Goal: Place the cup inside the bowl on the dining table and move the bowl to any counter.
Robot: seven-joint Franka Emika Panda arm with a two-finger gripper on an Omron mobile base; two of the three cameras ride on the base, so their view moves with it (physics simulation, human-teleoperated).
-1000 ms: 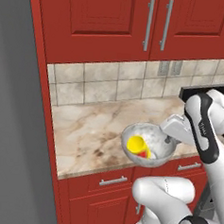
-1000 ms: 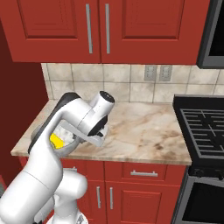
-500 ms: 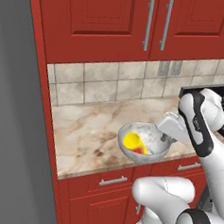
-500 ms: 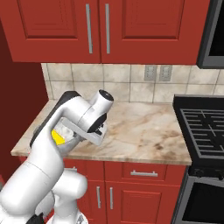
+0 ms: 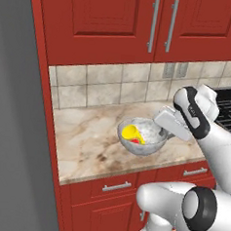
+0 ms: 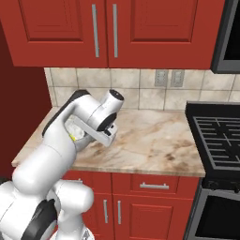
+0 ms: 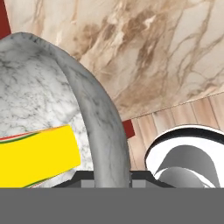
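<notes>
Right now the bowl's (image 5: 142, 137) rim runs between the jaws in the hand view, which grasp its right edge. Whether the bowl rests on the counter (image 5: 93, 143) or hangs just above it is unclear. Marble counter over red drawers (image 5: 116, 186), beige tiles (image 5: 102, 85) behind, red cabinets (image 5: 133, 23) above, a dark stove (image 6: 218, 140) to the right. Inside the bowl lies the yellow cup (image 5: 132, 133), tipped on its side.

In the right base view the bowl (image 6: 77, 133) is mostly hidden by the arm; the gripper's fingertips are concealed at its rim.
</notes>
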